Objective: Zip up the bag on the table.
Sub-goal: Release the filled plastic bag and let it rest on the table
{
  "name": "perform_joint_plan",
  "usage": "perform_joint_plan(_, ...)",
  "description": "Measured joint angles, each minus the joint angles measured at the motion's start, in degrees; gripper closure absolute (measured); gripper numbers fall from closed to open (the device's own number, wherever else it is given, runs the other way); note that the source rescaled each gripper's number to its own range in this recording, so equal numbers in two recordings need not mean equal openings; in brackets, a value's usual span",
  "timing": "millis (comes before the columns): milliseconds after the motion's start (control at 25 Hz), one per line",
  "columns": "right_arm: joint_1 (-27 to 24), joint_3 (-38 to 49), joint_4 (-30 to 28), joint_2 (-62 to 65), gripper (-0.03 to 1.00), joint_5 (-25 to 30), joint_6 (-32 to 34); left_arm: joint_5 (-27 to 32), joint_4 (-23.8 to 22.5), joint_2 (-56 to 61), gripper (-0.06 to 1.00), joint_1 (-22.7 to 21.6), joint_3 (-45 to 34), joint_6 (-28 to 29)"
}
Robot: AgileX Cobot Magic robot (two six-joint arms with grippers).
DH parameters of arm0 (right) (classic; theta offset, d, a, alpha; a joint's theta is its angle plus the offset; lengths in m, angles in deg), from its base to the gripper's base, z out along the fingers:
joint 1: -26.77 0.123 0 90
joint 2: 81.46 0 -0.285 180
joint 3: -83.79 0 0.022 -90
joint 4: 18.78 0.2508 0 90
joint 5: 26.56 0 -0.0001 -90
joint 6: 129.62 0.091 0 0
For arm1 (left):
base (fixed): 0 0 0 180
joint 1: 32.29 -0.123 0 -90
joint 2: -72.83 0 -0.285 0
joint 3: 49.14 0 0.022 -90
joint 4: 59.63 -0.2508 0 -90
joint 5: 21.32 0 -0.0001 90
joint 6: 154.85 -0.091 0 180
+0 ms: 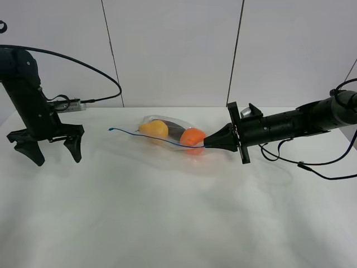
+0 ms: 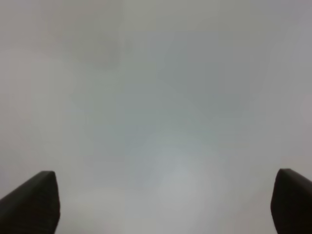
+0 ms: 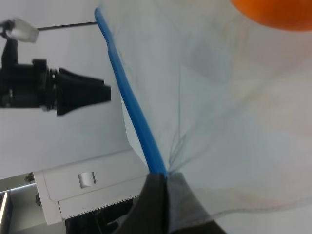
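The clear bag lies on the white table near the back middle, with a yellow pear, an orange and a dark item inside. Its blue zipper strip runs along the near edge. My right gripper is shut on the right end of the strip; in the right wrist view the fingertips pinch the blue strip. My left gripper is open and empty, far left of the bag, hanging over the table.
A grey wall with panel seams stands behind the table. Cables trail from both arms, one lying on the table at the right. A small grey device is mounted on my left arm.
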Motion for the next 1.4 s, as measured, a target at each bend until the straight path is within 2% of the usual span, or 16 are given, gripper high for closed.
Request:
perform_joint_plan(240,0.0,0.0,0.0,0.0,0.97,0.1,0.0,0.7,0.3,2.0,-0.05,1.3,-1.8,-0.1)
perform_joint_plan(440,0.0,0.0,0.0,0.0,0.97,0.2,0.0,0.8,-1.4,10.4,-0.05,1.4,-10.1,-0.1)
perform_joint_plan(960,0.0,0.0,0.0,0.0,0.97,1.1,0.0,0.8,-2.4,52.2,-0.05,1.4,-37.8,-0.1)
perform_joint_plan(1160,0.0,0.0,0.0,0.0,0.97,1.1,0.0,-3.1,-2.4,69.0,-0.05,1.4,-47.0,-0.1)
perform_joint_plan(1400,0.0,0.0,0.0,0.0,0.97,1.1,0.0,-6.3,-2.4,88.0,-0.05,1.4,-53.4,-0.1)
